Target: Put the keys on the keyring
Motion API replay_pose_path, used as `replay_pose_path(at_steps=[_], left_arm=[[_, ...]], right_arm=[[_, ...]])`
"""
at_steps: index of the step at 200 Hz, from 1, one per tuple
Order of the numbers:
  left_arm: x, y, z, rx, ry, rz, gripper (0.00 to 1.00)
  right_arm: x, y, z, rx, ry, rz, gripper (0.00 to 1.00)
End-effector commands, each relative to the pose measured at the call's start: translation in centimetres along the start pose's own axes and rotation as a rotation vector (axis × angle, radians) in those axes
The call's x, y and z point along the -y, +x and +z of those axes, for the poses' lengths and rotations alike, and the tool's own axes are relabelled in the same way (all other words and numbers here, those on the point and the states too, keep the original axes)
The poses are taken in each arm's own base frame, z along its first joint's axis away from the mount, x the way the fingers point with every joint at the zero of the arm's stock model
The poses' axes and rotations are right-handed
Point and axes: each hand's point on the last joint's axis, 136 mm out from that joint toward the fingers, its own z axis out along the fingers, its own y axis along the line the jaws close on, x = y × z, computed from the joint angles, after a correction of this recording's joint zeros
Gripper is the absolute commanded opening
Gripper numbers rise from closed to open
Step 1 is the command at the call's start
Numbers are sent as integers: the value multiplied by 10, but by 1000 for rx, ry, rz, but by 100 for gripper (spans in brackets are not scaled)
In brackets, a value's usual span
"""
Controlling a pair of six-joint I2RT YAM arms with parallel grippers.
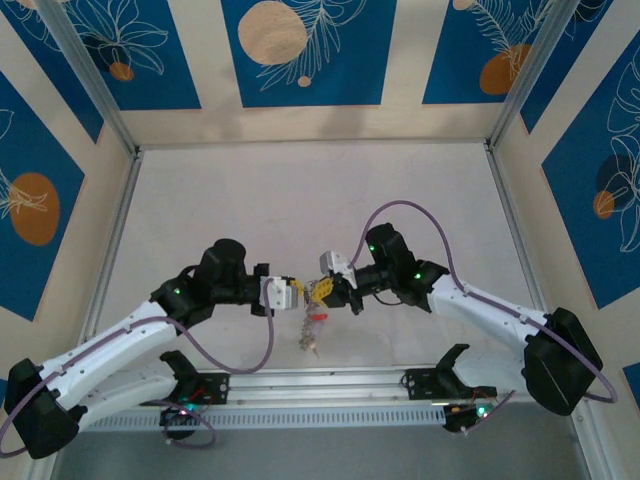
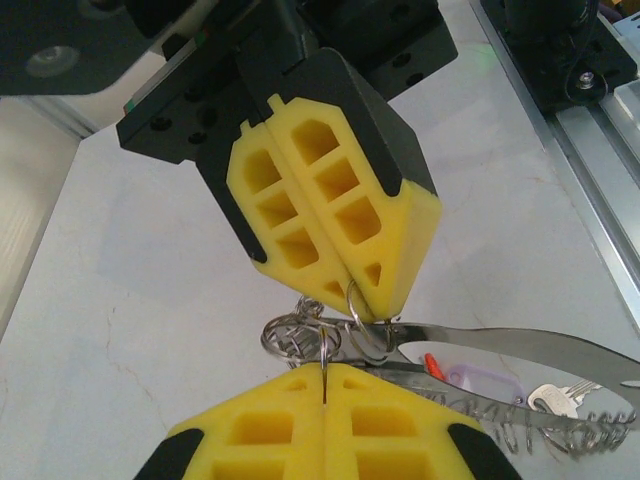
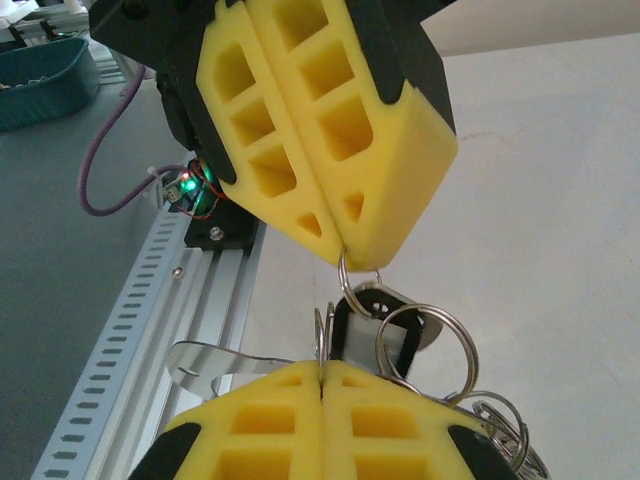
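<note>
My two grippers meet tip to tip above the table's near middle, the left gripper (image 1: 297, 292) facing the right gripper (image 1: 323, 292). Below them hangs the bunch of keys (image 1: 312, 330). In the left wrist view my left gripper (image 2: 325, 385) is shut on a small split ring (image 2: 326, 352), and the right gripper (image 2: 347, 288) pinches another small ring (image 2: 360, 305). The keyring (image 2: 540, 345), a flat grey loop, runs off to the right, with a silver key (image 2: 555, 398) and a purple tag (image 2: 482, 381) under it. In the right wrist view my right gripper (image 3: 322, 375) is shut on a thin ring, beside a black-headed key (image 3: 385, 325).
An aluminium rail (image 1: 330, 385) with both arm bases runs along the near table edge, just below the grippers. The white tabletop (image 1: 310, 200) stretches away behind them, walled by posts and blue patterned panels. A teal bin (image 3: 45, 80) sits off the table.
</note>
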Motion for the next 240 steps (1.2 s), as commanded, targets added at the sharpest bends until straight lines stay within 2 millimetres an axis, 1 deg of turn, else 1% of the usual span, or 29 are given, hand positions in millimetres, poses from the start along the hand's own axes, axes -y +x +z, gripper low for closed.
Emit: replay_pose_path(at_steps=[1,53,98,127,173,240], left_arm=[[6,-6,1,39,25,30,0],[14,-4,2,26,62,42,0],[20,-2,2,15,83,69,0],[24,5,2,-12,82,89,0],[26,14,3,-51,79,100,0],[26,16,4,-65,80,99,0]], right_arm=[[-5,-20,0,39,-40,-33,0],[-4,-21,2,39,-49,-28,0],[1,-21,3,40,-41,-18,0],[4,-24,-1,63,-37,4,0],[4,-27,-7,90,-32,10,0],[4,-28,-10,109,-19,-6,0]])
